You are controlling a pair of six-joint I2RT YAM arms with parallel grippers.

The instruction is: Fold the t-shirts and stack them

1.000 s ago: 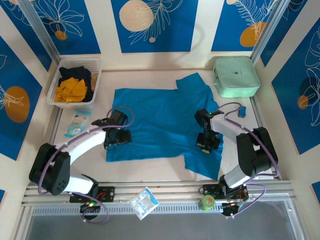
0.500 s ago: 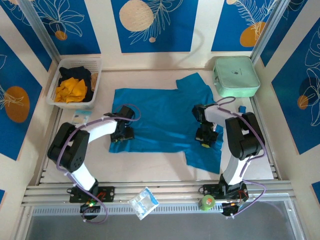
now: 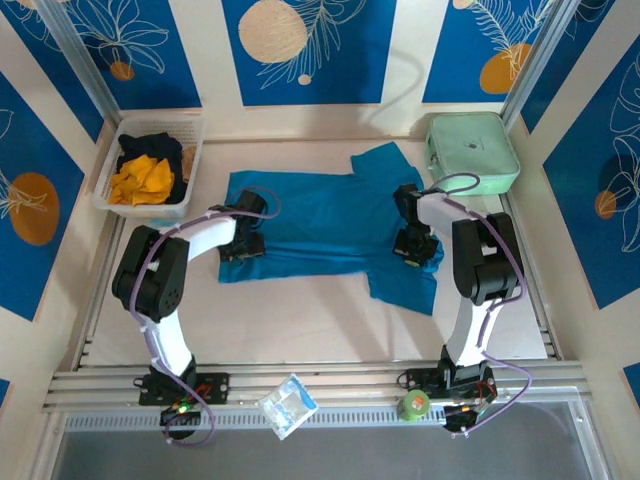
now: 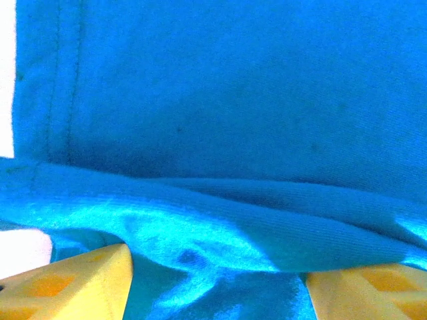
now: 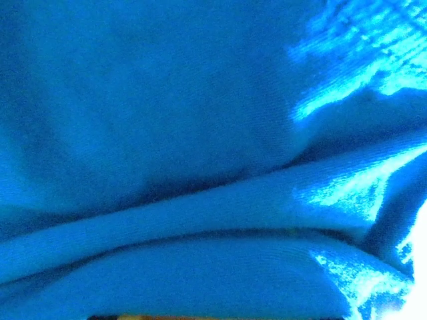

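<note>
— Pale worktop (image 3: 300,320): what's on it?
— Teal t-shirt (image 3: 320,225), spread toward its far edge. Left end effector (image 3: 243,247) is part open at a raised fold; right end effector (image 3: 415,247) sits on cloth, grip hidden, cannot tell.

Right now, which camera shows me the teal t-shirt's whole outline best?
The top external view: the teal t-shirt lies spread on the table, and its edges can be traced all round. The left wrist view gives a close-up of a raised fold just above its yellow fingers. The right wrist view shows bunched cloth close up, with no outline.
</note>
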